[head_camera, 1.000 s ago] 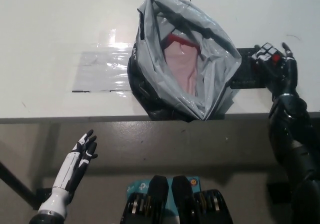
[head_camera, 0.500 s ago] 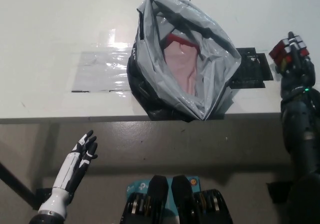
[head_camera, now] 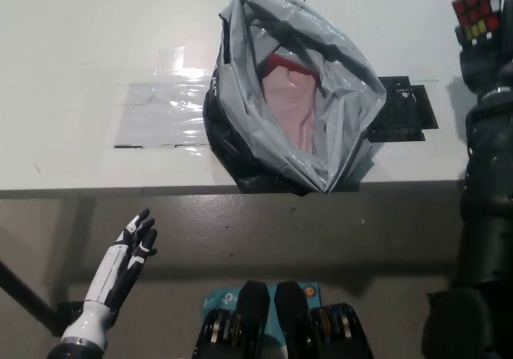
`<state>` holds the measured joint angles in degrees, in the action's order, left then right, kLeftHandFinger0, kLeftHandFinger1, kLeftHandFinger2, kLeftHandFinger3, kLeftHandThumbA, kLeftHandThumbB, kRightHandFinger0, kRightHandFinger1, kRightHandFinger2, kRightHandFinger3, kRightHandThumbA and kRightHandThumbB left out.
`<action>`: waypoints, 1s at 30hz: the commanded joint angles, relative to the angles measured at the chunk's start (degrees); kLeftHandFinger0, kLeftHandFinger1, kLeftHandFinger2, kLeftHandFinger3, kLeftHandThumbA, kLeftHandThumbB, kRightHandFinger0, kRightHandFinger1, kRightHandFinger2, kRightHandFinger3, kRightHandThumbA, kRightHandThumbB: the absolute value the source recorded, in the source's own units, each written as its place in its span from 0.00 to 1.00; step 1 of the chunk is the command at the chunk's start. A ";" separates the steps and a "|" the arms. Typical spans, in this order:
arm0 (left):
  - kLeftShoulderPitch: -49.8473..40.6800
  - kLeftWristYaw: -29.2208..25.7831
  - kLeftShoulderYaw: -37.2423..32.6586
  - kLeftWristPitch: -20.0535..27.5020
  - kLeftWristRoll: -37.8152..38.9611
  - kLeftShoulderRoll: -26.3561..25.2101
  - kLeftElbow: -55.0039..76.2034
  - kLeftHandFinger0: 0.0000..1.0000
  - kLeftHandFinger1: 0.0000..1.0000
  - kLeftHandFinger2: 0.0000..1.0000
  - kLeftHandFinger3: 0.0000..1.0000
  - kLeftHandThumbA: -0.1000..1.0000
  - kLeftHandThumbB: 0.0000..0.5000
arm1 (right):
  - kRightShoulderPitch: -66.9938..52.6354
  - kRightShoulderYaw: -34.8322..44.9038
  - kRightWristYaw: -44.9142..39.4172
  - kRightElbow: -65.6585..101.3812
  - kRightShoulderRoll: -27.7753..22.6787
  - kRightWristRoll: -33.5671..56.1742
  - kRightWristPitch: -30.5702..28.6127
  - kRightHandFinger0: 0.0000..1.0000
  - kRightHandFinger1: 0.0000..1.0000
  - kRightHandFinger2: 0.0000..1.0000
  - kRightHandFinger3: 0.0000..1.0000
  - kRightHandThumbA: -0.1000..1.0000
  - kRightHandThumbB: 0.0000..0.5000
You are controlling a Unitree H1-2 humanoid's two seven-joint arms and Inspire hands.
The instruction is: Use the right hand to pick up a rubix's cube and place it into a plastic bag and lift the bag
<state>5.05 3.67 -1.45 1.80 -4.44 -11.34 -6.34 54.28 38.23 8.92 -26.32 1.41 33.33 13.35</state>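
Cube (head_camera: 479, 13), one only, sat grasped in the black right hand (head_camera: 486, 42) at two o'clock of the single black and gray bag (head_camera: 300, 94) on the desk (head_camera: 96, 46). White left hand (head_camera: 132, 251) hung released, fingers spread, at seven o'clock.

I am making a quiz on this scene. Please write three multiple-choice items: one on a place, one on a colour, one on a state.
1. Where is the cube?
A. inside the bag
B. on the table
C. in the right hand, at the upper right

2. What colour is the bag on its outside?
A. black
B. yellow
C. blue

3. How is the left hand?
A. shut on the bag
B. open, holding nothing
C. shut on the cube

Key:
1 C, the right hand holds the cube above the table.
2 A, its outer skin is black.
3 B, its fingers are apart, below the table edge.
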 commanded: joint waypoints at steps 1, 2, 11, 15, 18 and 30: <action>0.90 0.27 0.64 0.81 -0.30 -1.18 2.36 0.86 1.00 1.00 1.00 0.93 0.34 | 4.64 -8.68 -0.31 20.89 3.75 5.94 10.16 0.00 0.31 0.81 0.93 0.00 0.23; 0.99 0.42 0.65 0.87 -0.15 -1.29 2.32 0.86 1.00 1.00 1.00 0.93 0.33 | 3.99 -10.86 -0.71 23.14 4.29 4.67 10.61 0.00 0.39 0.84 0.92 0.00 0.28; 0.78 0.64 0.49 -0.10 -0.07 -1.22 2.89 0.87 1.00 1.00 1.00 0.90 0.30 | -0.24 -20.04 -0.23 25.78 6.74 -2.41 10.87 0.00 0.46 0.95 1.00 0.00 0.05; 0.87 0.87 0.41 -0.61 0.05 -1.39 3.28 0.86 1.00 1.00 1.00 0.89 0.30 | -1.97 -24.25 -1.93 22.78 6.27 -4.91 7.03 0.00 0.48 0.94 0.91 0.00 0.14; 1.19 0.87 0.34 -0.87 -0.18 -1.45 3.37 0.85 1.00 1.00 1.00 0.88 0.31 | -2.31 -25.85 -1.78 18.53 6.05 -6.58 4.72 0.00 0.46 0.94 0.95 0.00 0.17; 1.93 0.77 0.33 -1.26 -0.34 -1.53 3.77 0.85 1.00 1.00 1.00 0.87 0.31 | -1.06 -32.69 -1.63 3.41 1.49 -18.07 -7.32 0.00 0.47 0.90 0.81 0.00 0.17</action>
<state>5.52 3.98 -1.47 0.65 -4.46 -12.01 -4.49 50.54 7.61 8.12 -20.62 4.16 21.43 14.53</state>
